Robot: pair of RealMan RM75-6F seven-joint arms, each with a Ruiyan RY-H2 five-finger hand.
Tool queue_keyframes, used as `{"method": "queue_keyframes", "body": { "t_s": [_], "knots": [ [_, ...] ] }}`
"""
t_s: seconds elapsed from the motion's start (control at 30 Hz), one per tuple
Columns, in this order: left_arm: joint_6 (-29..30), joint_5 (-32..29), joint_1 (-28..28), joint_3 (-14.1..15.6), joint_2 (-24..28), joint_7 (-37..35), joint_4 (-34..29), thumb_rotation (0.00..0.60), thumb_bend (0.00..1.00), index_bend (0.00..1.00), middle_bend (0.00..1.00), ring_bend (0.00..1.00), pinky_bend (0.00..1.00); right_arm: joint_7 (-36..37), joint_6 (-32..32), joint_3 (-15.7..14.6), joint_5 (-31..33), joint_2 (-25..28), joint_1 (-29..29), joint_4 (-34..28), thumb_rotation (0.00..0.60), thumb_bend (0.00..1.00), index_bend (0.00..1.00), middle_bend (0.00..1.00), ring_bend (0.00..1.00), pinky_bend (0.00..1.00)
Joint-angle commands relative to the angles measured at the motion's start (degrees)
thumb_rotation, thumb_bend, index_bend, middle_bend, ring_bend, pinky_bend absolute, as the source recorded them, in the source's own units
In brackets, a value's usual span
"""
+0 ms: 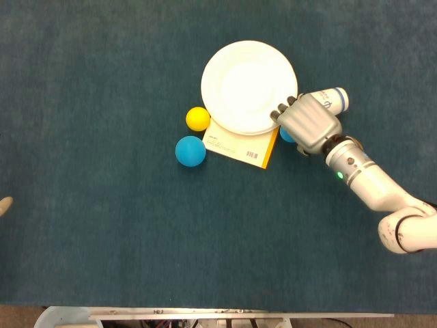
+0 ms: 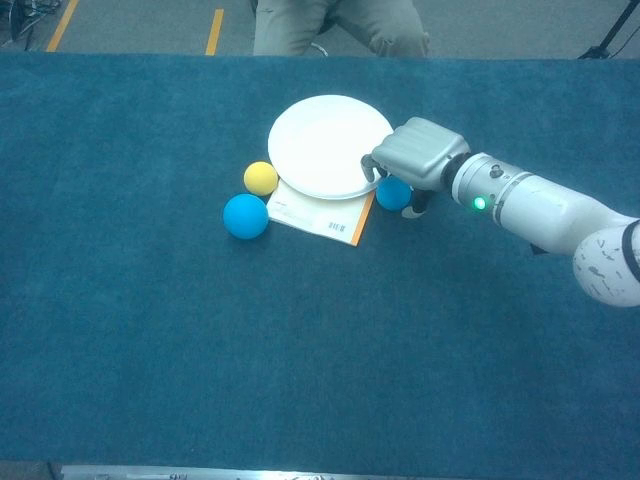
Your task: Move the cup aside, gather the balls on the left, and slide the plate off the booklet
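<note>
Centrally placed on blue cloth table (image 2: 120,330): round white plate (image 2: 325,140), resting on orange-edged white booklet (image 2: 325,215) jutting out at 6 o'clock. Right hand (image 2: 418,160) at 3 o'clock of plate, fingers (image 2: 372,160) curled down, touching plate rim. Small blue ball (image 2: 391,193) tucked under palm. Yellow ball (image 2: 261,178) and larger blue ball (image 2: 245,216) at 8 o'clock. White cup (image 1: 333,99) lying behind hand.
</note>
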Motion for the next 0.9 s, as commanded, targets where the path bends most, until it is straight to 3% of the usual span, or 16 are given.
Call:
{"method": "queue_keyframes", "body": {
  "t_s": [0.03, 0.43, 0.9],
  "knots": [
    [0.01, -0.06, 0.02, -0.01, 0.0, -0.17, 0.06, 0.6, 0.18, 0.15, 0.11, 0.05, 0.05, -0.07, 0.16, 0.18, -0.34, -0.33, -0.22, 0.46, 0.6, 0.15, 0.38, 0.41, 0.34, 0.55],
    [-0.39, -0.27, -0.15, -0.05, -0.32, -0.65, 0.42, 0.6, 0.18, 0.15, 0.11, 0.05, 0.05, 1.0, 0.71, 0.91, -2.92, -1.92, -1.56, 2.52, 0.6, 0.18, 0.52, 0.48, 0.43, 0.63],
    [-0.2, -0.18, -0.03, 0.05, 0.16, -0.57, 0.11, 0.6, 0.18, 0.15, 0.11, 0.05, 0.05, 4.97, 0.06, 4.83, -6.36, -1.24, -0.92, -1.09, 0.6, 0.18, 0.53, 0.49, 0.44, 0.63]
  ]
}}
